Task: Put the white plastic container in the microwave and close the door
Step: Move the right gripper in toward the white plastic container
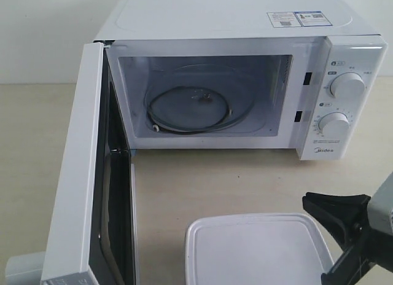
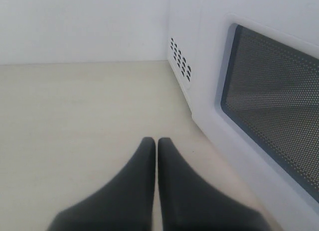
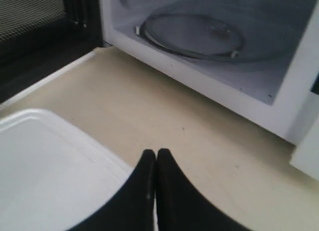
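**Container outside microwave, door open**

White plastic container (image 1: 258,248) sits on the table (image 1: 215,187) in front of the microwave (image 1: 233,27), door (image 1: 77,174) swung wide. Right gripper (image 3: 156,155) pressed together, empty, at the container's edge. Left gripper (image 2: 156,144) also pressed together, empty.

Pale beige table (image 1: 245,187) — plain white wall (image 1: 37,33) behind.

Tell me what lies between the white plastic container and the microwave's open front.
Nothing: only bare table separates the white plastic container from the microwave, as the exterior and right wrist views both show.
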Motion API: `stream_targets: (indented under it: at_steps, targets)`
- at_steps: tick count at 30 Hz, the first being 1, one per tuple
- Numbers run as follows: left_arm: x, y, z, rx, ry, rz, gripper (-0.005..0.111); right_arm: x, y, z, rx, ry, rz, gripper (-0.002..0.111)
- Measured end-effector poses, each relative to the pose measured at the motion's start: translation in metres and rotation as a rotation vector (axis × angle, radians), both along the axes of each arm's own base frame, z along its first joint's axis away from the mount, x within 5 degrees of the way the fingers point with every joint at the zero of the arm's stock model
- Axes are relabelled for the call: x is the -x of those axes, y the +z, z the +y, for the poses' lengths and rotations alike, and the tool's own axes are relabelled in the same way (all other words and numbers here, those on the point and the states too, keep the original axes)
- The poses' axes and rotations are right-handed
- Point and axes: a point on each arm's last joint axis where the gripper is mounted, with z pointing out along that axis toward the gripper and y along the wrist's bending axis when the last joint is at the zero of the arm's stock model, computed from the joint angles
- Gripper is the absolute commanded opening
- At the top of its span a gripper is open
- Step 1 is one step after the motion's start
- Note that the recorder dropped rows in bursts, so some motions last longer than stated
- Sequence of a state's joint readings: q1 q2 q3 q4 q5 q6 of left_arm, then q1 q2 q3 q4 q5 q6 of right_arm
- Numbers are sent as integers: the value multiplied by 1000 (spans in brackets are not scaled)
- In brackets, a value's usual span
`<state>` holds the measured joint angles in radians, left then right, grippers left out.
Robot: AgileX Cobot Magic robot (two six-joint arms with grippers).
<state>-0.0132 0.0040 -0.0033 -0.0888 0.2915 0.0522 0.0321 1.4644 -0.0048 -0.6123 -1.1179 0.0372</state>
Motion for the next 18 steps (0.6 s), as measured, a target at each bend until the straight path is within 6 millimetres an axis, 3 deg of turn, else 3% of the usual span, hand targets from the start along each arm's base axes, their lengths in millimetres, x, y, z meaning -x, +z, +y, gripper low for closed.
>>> stream_targets:
  at_steps: [11, 18]
  targets:
    - [0, 0, 0, 0, 0, 0, 4, 11, 0, 14, 8, 210, -4, 0]
    - [0, 0, 0, 0, 0, 0, 4, -7, 5, 20, 40, 329, 30, 0]
